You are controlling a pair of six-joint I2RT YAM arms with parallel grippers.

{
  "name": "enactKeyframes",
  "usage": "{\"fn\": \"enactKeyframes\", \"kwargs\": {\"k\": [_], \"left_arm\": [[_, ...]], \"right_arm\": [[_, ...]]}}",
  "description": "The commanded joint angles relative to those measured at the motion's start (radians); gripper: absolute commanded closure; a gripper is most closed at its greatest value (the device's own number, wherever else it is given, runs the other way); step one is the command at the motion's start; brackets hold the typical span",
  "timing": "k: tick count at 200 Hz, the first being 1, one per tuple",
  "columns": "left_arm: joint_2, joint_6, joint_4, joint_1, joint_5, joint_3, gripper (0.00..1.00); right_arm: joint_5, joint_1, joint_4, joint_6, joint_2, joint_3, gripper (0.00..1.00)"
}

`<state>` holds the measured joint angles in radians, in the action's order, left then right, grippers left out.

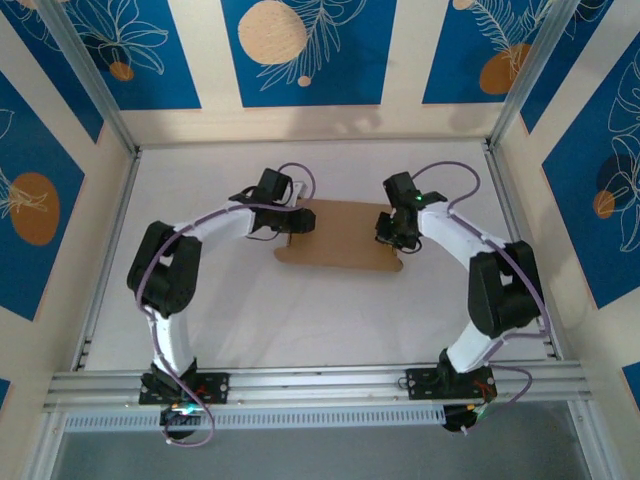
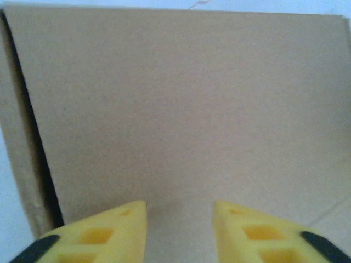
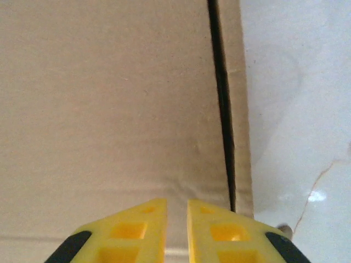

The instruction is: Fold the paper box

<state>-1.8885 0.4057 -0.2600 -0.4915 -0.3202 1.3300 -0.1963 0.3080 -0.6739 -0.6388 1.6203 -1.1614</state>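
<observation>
Overhead and close wrist cameras share paper box (image 1: pixel 340 236)

Paper box (image 1: pixel 340 238): brown cardboard, matt, faint fibrous grain. Table (image 3: pixel 296 98): white, smooth, glossy, catching a soft sheen. Left hand (image 2: pixel 178 216) and right hand (image 3: pixel 176 211): yellow plastic fingers (image 2: pixel 104 238), smooth, dull finish. Front rail (image 1: pixel 320 385): bare ribbed aluminium.

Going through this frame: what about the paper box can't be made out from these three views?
- Top external: both ends of the paper box lie under the left hand and right hand; any slits are too small to see.
- Left wrist: blurred close-up; whether the hand touches the cardboard is unclear.
- Right wrist: the dark gap beside the side strip hides what lies inside.
</observation>
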Motion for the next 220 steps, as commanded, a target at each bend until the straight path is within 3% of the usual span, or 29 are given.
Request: {"fn": "enactKeyframes", "kwargs": {"k": [1,15,49,75,109,184,220], "left_arm": [[0.083,-0.004,0.001,0.048,-0.037,0.001,0.48],[0.079,-0.026,-0.032,0.072,0.006,0.018,0.43],[0.007,-0.018,-0.061,0.124,0.024,0.035,0.41],[-0.050,-0.012,-0.034,0.131,-0.019,0.034,0.47],[-0.112,-0.034,0.001,0.146,-0.148,0.038,0.47],[-0.174,-0.024,0.015,0.159,-0.191,0.037,0.59],[-0.187,-0.024,-0.006,0.173,-0.175,0.024,0.68]], "right_arm": [[0.068,-0.052,0.010,0.073,-0.067,-0.007,0.75],[0.080,-0.090,0.008,0.090,-0.063,-0.011,0.66],[0.157,-0.184,0.057,0.125,-0.012,-0.004,0.43],[0.337,-0.243,0.164,0.164,0.041,0.016,0.36],[0.686,-0.343,0.335,0.199,0.121,0.072,0.25],[0.619,-0.316,0.162,0.249,0.293,-0.039,0.21],[0.721,-0.284,0.175,0.265,0.299,-0.020,0.19]]}}
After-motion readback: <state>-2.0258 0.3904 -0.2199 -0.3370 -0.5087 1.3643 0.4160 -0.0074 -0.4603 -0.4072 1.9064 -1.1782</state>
